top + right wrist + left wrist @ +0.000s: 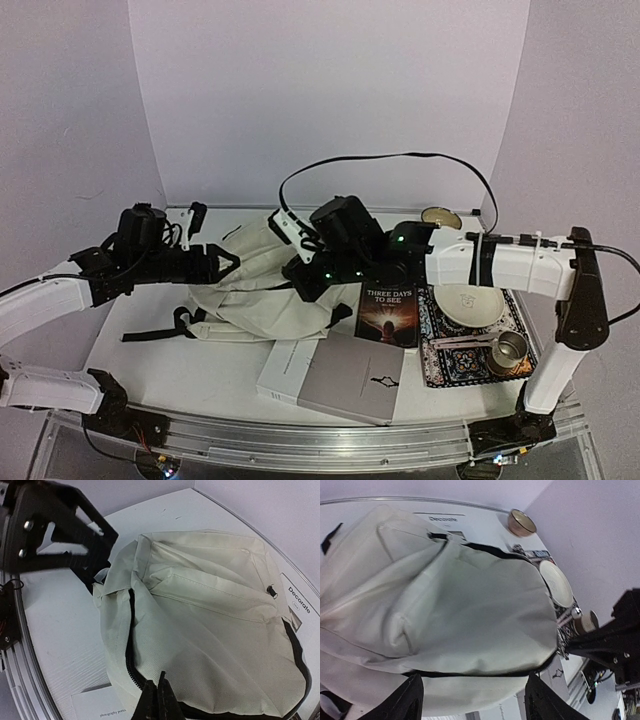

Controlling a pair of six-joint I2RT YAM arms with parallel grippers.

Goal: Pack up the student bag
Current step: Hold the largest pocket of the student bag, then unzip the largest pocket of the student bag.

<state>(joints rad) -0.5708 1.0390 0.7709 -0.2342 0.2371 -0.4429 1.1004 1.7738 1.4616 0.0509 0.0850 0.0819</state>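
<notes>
The student bag point(250, 285) is a large cream fabric backpack with black zippers, lying flat at the table's centre-left. It fills the left wrist view point(470, 605) and the right wrist view point(210, 630). My left gripper point(226, 263) is open at the bag's left side, its jaws wide apart on either side of the bag's zipper line point(475, 700) without gripping it. My right gripper point(300, 276) is shut on the bag's flap edge by the black zipper point(160, 702), at the bag's right side. Whether it pinches a zipper pull or only fabric is hidden.
A dark book "Three Days to See" point(390, 312) lies right of the bag. A white and grey book point(340, 375) lies in front. A patterned mat point(440, 368) holds a white plate point(470, 303) and a metal cup point(510, 350). A bowl point(440, 217) and a white box point(288, 228) sit behind.
</notes>
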